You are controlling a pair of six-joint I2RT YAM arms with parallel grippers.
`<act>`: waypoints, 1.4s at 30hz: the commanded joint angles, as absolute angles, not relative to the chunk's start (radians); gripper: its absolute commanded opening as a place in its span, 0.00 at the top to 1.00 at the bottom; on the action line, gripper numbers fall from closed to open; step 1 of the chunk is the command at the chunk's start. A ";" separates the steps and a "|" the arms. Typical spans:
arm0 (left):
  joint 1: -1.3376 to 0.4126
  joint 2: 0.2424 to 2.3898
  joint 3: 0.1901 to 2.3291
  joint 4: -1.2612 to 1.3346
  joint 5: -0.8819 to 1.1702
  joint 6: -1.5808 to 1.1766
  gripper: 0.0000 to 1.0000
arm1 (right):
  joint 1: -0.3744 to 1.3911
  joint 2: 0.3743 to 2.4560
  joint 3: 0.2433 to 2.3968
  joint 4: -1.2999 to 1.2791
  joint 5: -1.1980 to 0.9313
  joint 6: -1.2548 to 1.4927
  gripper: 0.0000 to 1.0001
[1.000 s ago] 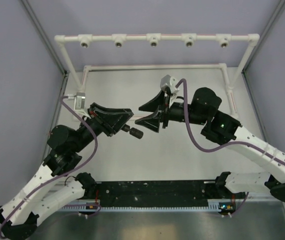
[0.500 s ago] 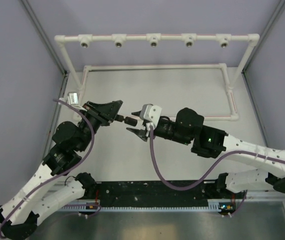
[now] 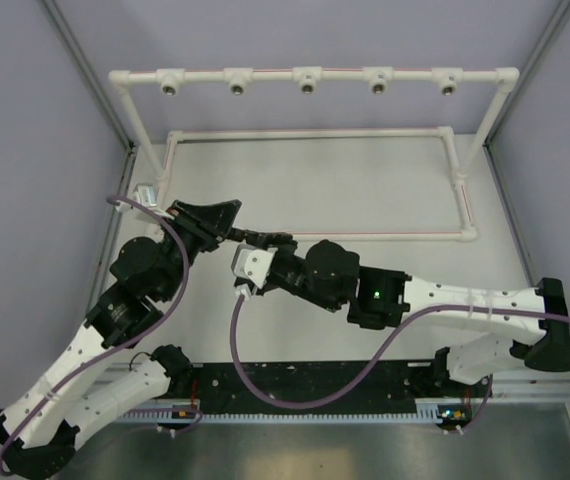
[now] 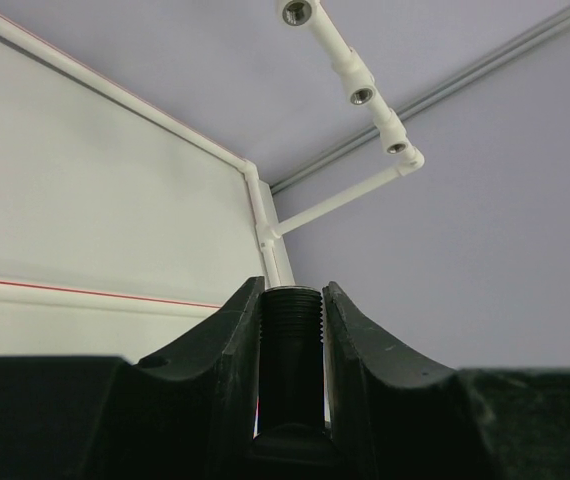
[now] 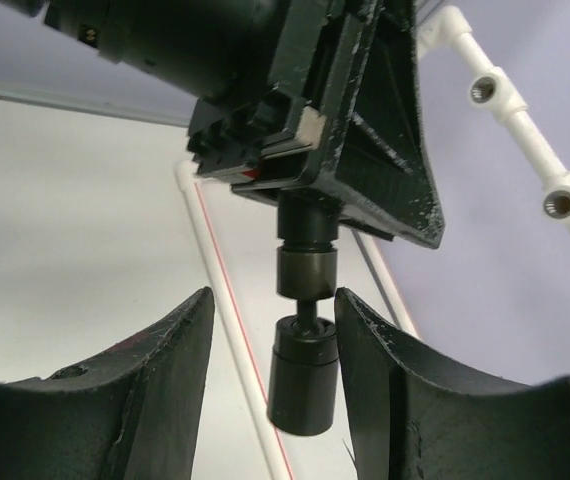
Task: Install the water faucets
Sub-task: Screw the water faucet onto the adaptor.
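Left hand [image 4: 292, 300] is clamped narrow on the faucet [image 4: 292, 340]. The threaded end pokes out between my fingers and points up toward the frame [image 3: 307, 78]. The faucet is in the air above the worktop [image 3: 365, 180], on the near side of the frame's base rail and toward the frame's left post, well apart from the top-rail sockets [image 3: 307, 88]. Right hand [image 5: 277, 298] has come in from the other side with its jaws fairly wide. They flank the faucet's stubby outer end and aren't clamped. One pad looks just beside or touching it, can't tell which. I see only this one faucet, no second one in view. Handling guess: tiny, very light, rigid black plastic with smooth round sides, so it'll roll or squirt out of a sloppy pinch. It won't deform, and grip force shouldn't hurt the thick parts. The thin neck between the segments looks like the weak spot, and it may swivel, so I'd avoid it. My right hand should take the fat end cylinder squarely across its width, pads flat, and stay off the threads, which need to be bare to go into a socket. Left hand shouldn't let go until that hold is firm, because if the faucet drops it will likely bounce and roll on the worktop.
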State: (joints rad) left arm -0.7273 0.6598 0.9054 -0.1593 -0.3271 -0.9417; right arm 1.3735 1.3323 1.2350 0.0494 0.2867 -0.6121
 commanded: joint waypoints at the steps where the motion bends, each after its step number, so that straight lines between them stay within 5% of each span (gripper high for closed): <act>1: -0.732 0.638 0.963 -0.089 -0.313 -0.969 1.00 | 1.390 1.368 1.316 0.129 0.389 -0.681 0.50; 13: -0.733 0.640 0.963 -0.101 -0.298 -0.976 1.00 | 1.408 1.445 1.376 0.110 0.456 -0.747 0.63; 16: -0.733 0.638 0.960 -0.101 -0.293 -0.982 1.00 | 1.408 1.443 1.376 0.112 0.448 -0.741 0.73; 20: -0.732 0.635 0.956 -0.104 -0.288 -0.982 1.00 | 1.407 1.453 1.391 0.084 0.442 -0.716 1.00; 28: -0.732 0.586 0.898 -0.022 -0.184 -0.887 1.00 | 1.390 1.447 1.453 -0.109 0.349 -0.556 1.00; 42: -0.732 0.543 0.739 0.372 0.234 -0.813 1.00 | 1.063 1.342 1.427 -0.106 -0.525 0.070 1.00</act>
State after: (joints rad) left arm -0.7204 0.5518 0.7506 0.0746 -0.0292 -0.7982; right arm 1.1660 1.3788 1.4281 -0.2218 -0.2020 -0.1818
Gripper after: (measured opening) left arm 0.339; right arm 0.214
